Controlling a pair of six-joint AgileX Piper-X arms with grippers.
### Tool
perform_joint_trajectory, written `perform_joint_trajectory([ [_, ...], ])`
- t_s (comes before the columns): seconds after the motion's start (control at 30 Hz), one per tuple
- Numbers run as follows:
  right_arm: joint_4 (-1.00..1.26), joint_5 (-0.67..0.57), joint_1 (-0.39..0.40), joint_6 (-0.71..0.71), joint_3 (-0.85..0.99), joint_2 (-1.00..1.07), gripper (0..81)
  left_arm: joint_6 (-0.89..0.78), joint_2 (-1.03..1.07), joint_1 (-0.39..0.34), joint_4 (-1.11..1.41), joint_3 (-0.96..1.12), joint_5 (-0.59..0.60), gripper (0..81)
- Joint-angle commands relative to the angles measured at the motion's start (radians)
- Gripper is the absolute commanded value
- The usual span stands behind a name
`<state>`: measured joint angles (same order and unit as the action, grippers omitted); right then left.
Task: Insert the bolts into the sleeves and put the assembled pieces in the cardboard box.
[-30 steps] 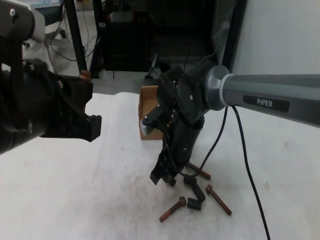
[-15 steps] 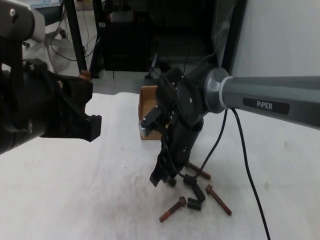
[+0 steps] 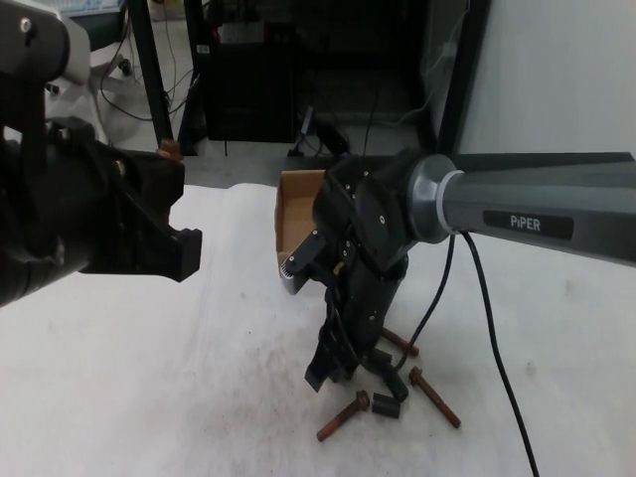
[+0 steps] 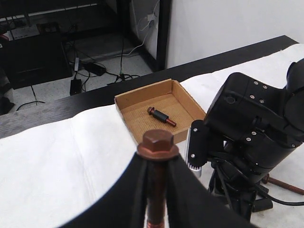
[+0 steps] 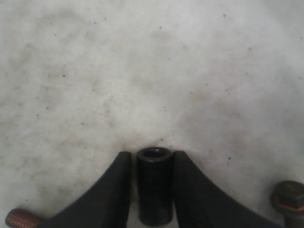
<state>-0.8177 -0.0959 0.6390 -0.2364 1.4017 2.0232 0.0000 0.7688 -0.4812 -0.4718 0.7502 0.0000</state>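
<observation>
My left gripper [image 4: 156, 161] is shut on a copper bolt [image 4: 157, 145], head outward, held high at the left [image 3: 169, 238] over the cloth. The cardboard box [image 4: 142, 95] sits at the bench's far edge with one assembled bolt-and-sleeve piece [image 4: 161, 116] inside. My right gripper [image 5: 153, 154] points down close to the white cloth, open around a black sleeve [image 5: 154, 190] that lies lengthwise between its fingers. In the high view the right gripper [image 3: 333, 370] hangs in front of the box [image 3: 293, 204], beside the loose parts.
Loose bolts [image 3: 343, 415] [image 3: 434, 396] [image 3: 399, 341] and black sleeves [image 3: 396, 383] [image 3: 386, 405] lie on the cloth by the right gripper. A bolt head [image 5: 287, 197] and a threaded tip [image 5: 19, 219] flank its fingers. The right arm's cable [image 3: 487, 328] trails across the cloth.
The right arm has sunk lower and shifted a little nearer and rightward, toward the loose parts. The left arm has kept still with its bolt.
</observation>
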Motion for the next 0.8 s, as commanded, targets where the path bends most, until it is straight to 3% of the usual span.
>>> perform_joint_trajectory([
  [0.0, -0.006, -0.006, -0.001, -0.012, -0.001, -0.004, 27.9, 0.0, -0.012, 0.0, 0.006, 0.004, -0.006, 0.2],
  [0.27, -0.068, 0.04, -0.007, -0.088, -0.001, -0.004, 27.9, 0.0, -0.012, 0.0, 0.006, 0.004, -0.006, 0.2],
  [0.77, -0.03, 0.04, -0.009, -0.09, -0.001, -0.004, 27.9, 0.0, -0.012, 0.0, 0.006, 0.004, -0.006, 0.2],
])
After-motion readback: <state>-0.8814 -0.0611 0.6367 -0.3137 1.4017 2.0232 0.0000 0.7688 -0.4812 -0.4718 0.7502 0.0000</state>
